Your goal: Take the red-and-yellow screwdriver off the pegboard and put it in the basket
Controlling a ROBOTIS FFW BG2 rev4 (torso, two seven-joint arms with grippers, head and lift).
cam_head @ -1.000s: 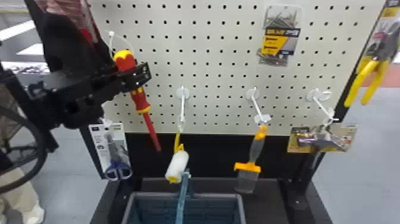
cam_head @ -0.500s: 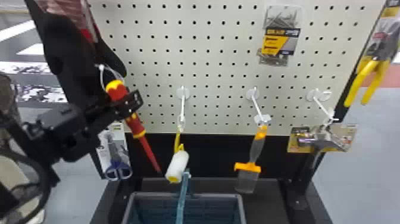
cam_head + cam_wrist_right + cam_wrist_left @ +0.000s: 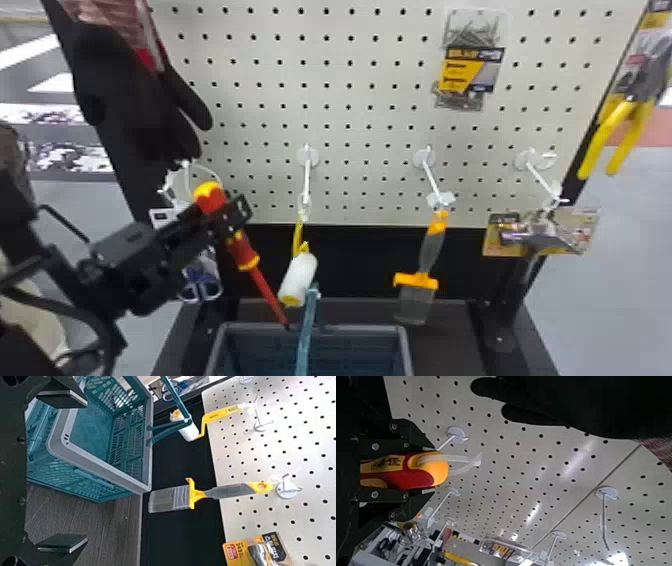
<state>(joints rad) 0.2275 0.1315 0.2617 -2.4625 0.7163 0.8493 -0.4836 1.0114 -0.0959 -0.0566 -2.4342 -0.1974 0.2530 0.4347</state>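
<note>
So the red-and-yellow screwdriver [image 3: 244, 252] is already off the pegboard [image 3: 350, 115], looks like: the left tool [image 3: 431, 469] has it pinched by the handle, and the little plastic loop [image 3: 466, 460] sticking out past the fingers isn't on any hook. Grabbing's done, I'd say, so what's left is getting it over the basket [image 3: 360, 329], lowering and letting go. Basket sits below the left tool and off to its right, just past the paint roller [image 3: 298, 280]. As for how the thing points, it's on a steep slant: fat yellow butt end [image 3: 207, 191] up top at the left tool, long axis running down and to the right, red shaft [image 3: 267, 294] below the fingers, tip [image 3: 286, 325] aimed down at the basket's back rim. Can't tell from here if the tip is above that rim or short of it, so I'd want a bit more rightward travel before any drop, or it might catch the edge. Right tool [image 3: 79, 471] is just parked, fingers spread with nothing between them, basket right ahead of it.
</note>
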